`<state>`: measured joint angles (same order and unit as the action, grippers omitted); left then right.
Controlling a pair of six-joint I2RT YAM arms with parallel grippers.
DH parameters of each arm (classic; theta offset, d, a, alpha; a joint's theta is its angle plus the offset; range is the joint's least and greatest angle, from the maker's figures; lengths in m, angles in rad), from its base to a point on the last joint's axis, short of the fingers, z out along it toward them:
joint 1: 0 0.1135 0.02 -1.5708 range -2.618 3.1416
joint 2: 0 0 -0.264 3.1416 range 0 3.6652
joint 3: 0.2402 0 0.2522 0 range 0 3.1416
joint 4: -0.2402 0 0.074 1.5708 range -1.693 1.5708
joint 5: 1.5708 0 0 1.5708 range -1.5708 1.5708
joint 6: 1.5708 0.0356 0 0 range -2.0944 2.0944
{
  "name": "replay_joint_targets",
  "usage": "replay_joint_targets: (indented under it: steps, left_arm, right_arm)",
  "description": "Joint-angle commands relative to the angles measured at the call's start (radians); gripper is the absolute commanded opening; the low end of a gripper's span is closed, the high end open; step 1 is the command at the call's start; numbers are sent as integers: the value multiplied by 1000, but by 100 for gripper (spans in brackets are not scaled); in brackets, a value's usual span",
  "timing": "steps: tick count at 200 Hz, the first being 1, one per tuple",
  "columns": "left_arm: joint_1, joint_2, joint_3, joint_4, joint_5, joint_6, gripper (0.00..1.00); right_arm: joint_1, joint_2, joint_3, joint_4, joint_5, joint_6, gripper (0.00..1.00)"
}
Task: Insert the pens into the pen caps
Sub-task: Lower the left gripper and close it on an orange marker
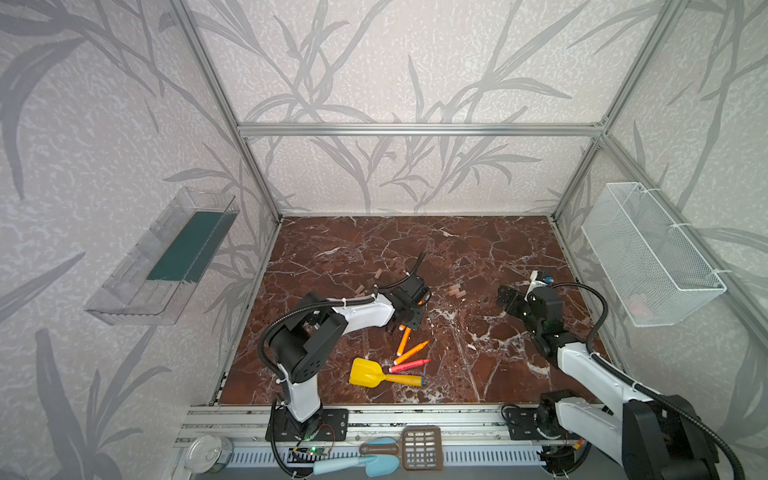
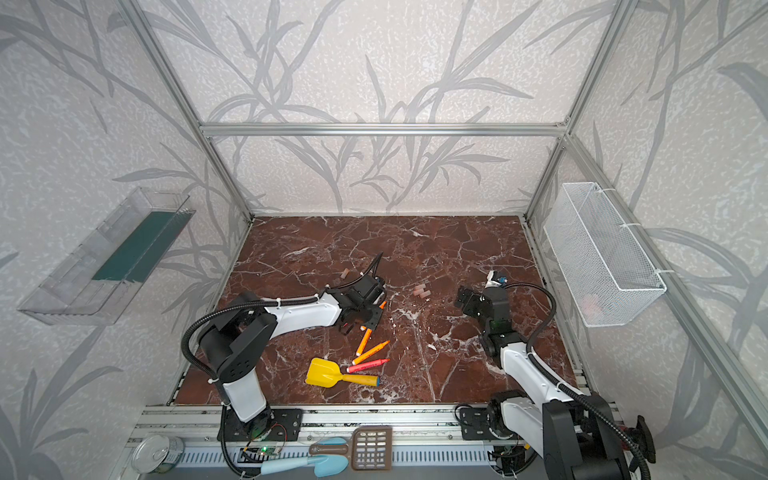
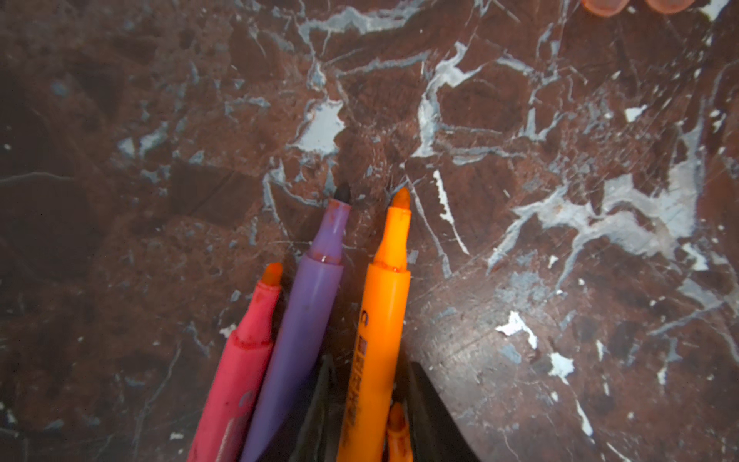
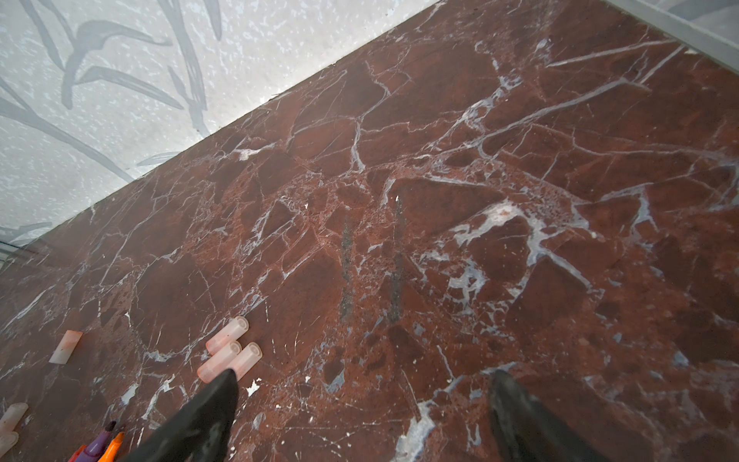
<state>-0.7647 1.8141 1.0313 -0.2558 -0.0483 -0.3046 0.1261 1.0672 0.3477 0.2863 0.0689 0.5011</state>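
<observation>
A: How far along are we?

B: Barely begun, we'd judge. Every tip we can see is bare: the pink-red pen [image 3: 240, 360], the purple pen [image 3: 308, 312] and the orange pen [image 3: 384, 288] under our left gripper [image 3: 372, 364], plus three more pens [image 1: 411, 352] lying near the yellow toy shovel [image 1: 365, 372].

A: And the caps?

B: Those we see lie loose on the marble tabletop [image 4: 520, 200]. Three pen caps [image 4: 230, 354] sit together between our left gripper and our right gripper [image 4: 364, 376], which is spread wide and empty.

A: Has our left gripper got a pen?

B: Its jaws closely flank the orange pen, but we cannot tell whether they pinch it. By our count, all six pens are yet to be capped.
</observation>
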Motion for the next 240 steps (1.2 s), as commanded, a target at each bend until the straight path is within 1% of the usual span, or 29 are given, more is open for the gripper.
replay_joint_targets:
  steps: [1, 42, 82, 116, 139, 149, 164, 182, 203, 211, 223, 228, 240]
  left_arm:
    - [-3, 26, 16, -39, -15, -8, 34]
    - [-3, 42, 24, -31, -21, -13, 30]
    - [-3, 60, 39, -36, -26, -16, 23]
    - [-3, 41, 33, -25, -18, -10, 13]
    - [-2, 20, 42, -26, -3, 2, 8]
    - [-1, 9, 54, -32, -22, 4, 6]
    - [3, -10, 84, -57, -46, 9, 3]
    - [6, -43, 110, -68, -52, 22, 2]
    - [7, -90, 134, -71, -6, 25, 2]
    - [7, -109, 140, -68, 28, 25, 2]
    - [7, -138, 141, -45, 80, 23, 2]
    - [6, -149, 137, -30, 101, 24, 1]
    - [6, -177, 123, 16, 154, 24, 0]
  right_arm:
    - [1, -6, 25, 2, -7, -9, 95]
    - [1, -8, 24, 4, -9, -10, 95]
    - [1, -10, 22, 5, -11, -10, 95]
    - [1, -9, 22, 7, -12, -10, 95]
    - [1, -9, 23, 5, -6, -7, 95]
    - [1, -10, 23, 5, -9, -8, 95]
    - [1, -14, 36, -10, -24, -19, 95]
    - [1, -44, 62, -86, -52, -18, 95]
    - [4, -128, 53, -129, -125, 32, 94]
    - [13, -165, 37, -121, -152, 67, 94]
    - [63, -239, -16, -53, -195, 128, 94]
    - [100, -264, -35, -21, -194, 170, 94]
    - [219, -315, -55, 20, -141, 194, 95]
